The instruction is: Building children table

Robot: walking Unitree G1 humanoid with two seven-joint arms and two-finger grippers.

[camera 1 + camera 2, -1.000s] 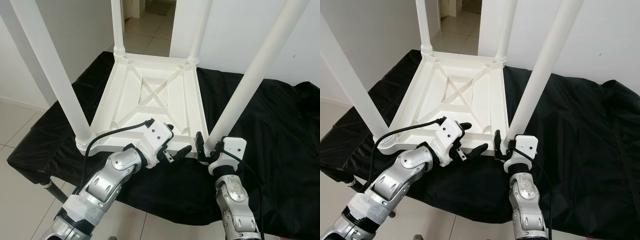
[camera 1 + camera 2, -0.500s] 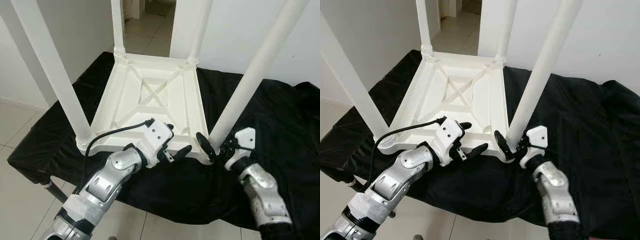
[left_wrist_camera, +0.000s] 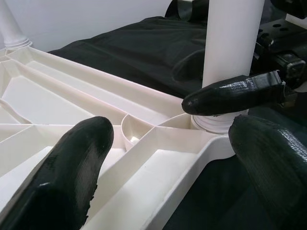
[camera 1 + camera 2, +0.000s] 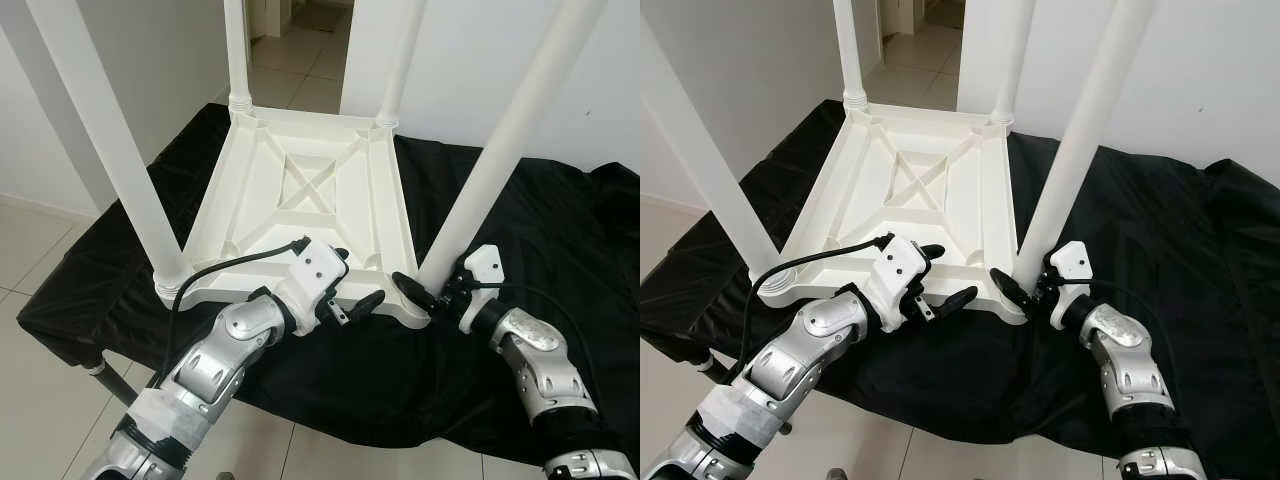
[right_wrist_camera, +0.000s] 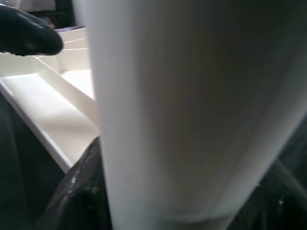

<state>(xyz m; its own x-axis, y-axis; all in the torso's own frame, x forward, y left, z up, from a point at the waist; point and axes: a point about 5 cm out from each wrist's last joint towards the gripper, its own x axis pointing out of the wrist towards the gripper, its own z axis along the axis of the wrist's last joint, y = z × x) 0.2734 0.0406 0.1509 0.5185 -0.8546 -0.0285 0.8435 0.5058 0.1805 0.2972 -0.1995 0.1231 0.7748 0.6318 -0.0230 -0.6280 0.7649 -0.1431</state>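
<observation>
A white plastic children's table [image 4: 300, 190] lies upside down on a black cloth, its legs pointing up. My right gripper [image 4: 432, 290] is shut on the base of the near right leg [image 4: 500, 150], one finger [image 4: 410, 290] lying across the socket. In the right wrist view the leg [image 5: 192, 110] stands close between my fingers [image 5: 76, 191]. My left gripper [image 4: 350, 285] is open over the table's front rim, just left of that corner. In the left wrist view its fingers [image 3: 67, 167] are spread wide over the ribbed underside [image 3: 96, 110], facing the same leg [image 3: 230, 43].
The black cloth [image 4: 560, 230] covers a low stand and hangs over its edges. Three more legs rise at the near left [image 4: 110, 140], far left [image 4: 235, 50] and far right [image 4: 400, 60]. Tiled floor [image 4: 30, 250] lies to the left, a doorway [image 4: 300, 60] behind.
My right forearm has swung out to the right and the wrist has rolled around the base of the near right leg. The left arm has stayed put.
</observation>
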